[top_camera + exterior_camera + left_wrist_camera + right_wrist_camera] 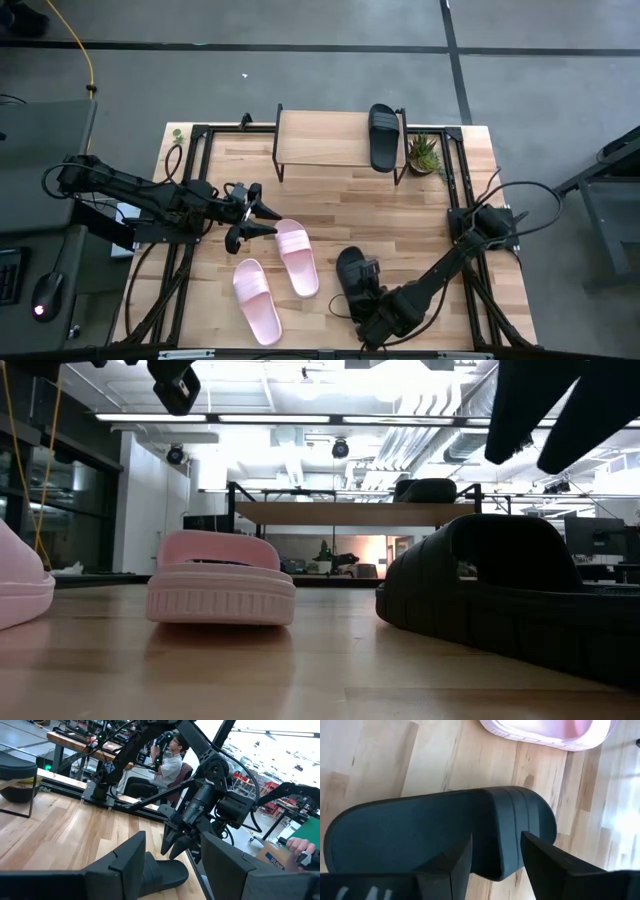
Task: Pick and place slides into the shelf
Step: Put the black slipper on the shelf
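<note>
Above the table, one black slide [384,137] already lies on the shelf [325,140]; three slides wait on the table.
From overhead, the right gripper [372,300] hangs over the other black slide [352,275], likely lining up a grasp, while the left gripper [262,213] waits beside the pink pair [297,257]. At table height, the strap looks bulky. Right wrist: fingers [451,865] spread wide, straddling the strap. Left wrist: fingers [125,865] wide, empty.

Left gripper [262,222] parted—right gripper [492,856] too.
</note>
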Tool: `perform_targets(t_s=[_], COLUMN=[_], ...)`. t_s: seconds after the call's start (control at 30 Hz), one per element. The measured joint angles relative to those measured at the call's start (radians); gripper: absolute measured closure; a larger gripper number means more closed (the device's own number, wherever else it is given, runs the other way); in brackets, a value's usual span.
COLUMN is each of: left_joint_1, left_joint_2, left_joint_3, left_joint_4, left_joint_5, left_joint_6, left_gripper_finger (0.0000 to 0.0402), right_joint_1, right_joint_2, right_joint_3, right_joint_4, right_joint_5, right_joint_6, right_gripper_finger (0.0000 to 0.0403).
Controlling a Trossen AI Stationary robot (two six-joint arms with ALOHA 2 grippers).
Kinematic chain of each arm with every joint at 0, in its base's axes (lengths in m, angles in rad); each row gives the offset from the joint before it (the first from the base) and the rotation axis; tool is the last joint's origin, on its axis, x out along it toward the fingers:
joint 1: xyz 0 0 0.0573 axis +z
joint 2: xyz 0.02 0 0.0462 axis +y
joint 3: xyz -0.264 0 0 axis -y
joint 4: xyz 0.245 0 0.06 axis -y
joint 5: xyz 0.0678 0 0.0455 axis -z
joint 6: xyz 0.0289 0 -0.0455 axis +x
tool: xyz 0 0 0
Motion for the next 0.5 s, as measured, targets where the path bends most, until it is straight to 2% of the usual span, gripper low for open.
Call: perform_targets(t_s=[0.33,0.5], left_joint_1=[0.0,0.0], left_joint_2=[0.0,0.0], left_joint_3=[0.0,0.0], left_joint_4=[0.001,0.0], left_joint_5=[0.0,0.0], left_joint_6=[-0.003,-0.004], left_gripper_finger=[0.0227,0.0227], right_joint_1=[0.009,0.005], right_joint_2=[0.047,0.056], right_joint_3=[-0.002,-0.002], right_joint_4=[-0.035,-0.038], right_joint_5=[0.013,0.071], right_joint_6=[-0.01,-0.026], right_gripper_finger=[0.0242,0.0242])
